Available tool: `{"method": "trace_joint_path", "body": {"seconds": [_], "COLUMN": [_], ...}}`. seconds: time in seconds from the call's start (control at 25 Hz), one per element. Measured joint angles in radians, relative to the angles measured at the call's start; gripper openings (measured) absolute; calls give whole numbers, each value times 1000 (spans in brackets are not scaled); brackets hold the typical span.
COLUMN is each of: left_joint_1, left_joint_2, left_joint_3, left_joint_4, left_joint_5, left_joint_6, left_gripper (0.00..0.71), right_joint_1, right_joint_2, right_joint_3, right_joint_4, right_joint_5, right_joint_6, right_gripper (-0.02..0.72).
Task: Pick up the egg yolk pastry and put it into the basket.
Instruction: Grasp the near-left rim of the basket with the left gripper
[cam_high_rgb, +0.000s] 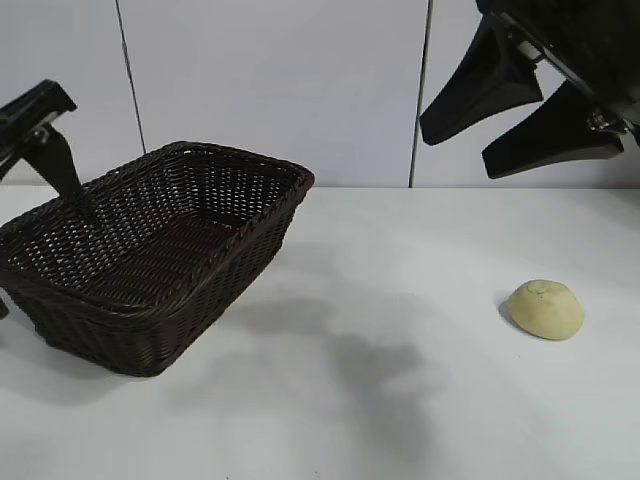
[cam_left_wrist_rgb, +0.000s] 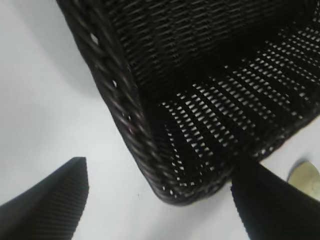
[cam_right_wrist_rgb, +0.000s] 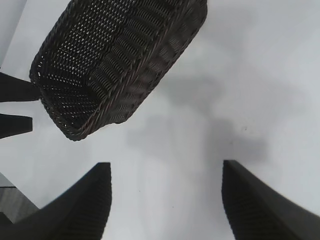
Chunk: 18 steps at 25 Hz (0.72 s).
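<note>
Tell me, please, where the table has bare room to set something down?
Bare table lies between the basket and the egg yolk pastry, and along the near edge. It is crowded at the basket's left end, where the open left gripper straddles the rim. The open right gripper hangs above.

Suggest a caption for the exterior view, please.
Left gripper open at basket; right gripper open above egg yolk pastry.

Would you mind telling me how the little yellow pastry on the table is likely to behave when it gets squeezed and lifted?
The pastry looks matte and dough-like, so it probably dents or crumbles under a hard squeeze. It is small, likely light. It seems to sit on a flat base, so it should stay put rather than roll, though its rounded dome might slip between narrow pads.
</note>
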Motion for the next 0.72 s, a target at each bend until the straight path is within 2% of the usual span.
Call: {"method": "trace_joint_path", "body": {"seconds": [0.32, 0.64, 0.72], "left_joint_1": [0, 0, 0], "left_joint_2": [134, 173, 175], "left_joint_3": [0, 0, 0], "left_joint_4": [1, -4, -4], "left_joint_5": [-121, -191, -195], "left_joint_6": [-8, -8, -8], "left_gripper": [571, 570, 547], "right_joint_1": [0, 0, 0], "right_joint_2": [0, 0, 0], "right_joint_3": [0, 0, 0], "right_joint_4": [-21, -25, -25], "right_joint_5": [0, 0, 0], "right_joint_6": [0, 0, 0], "right_gripper": [464, 464, 464]}}
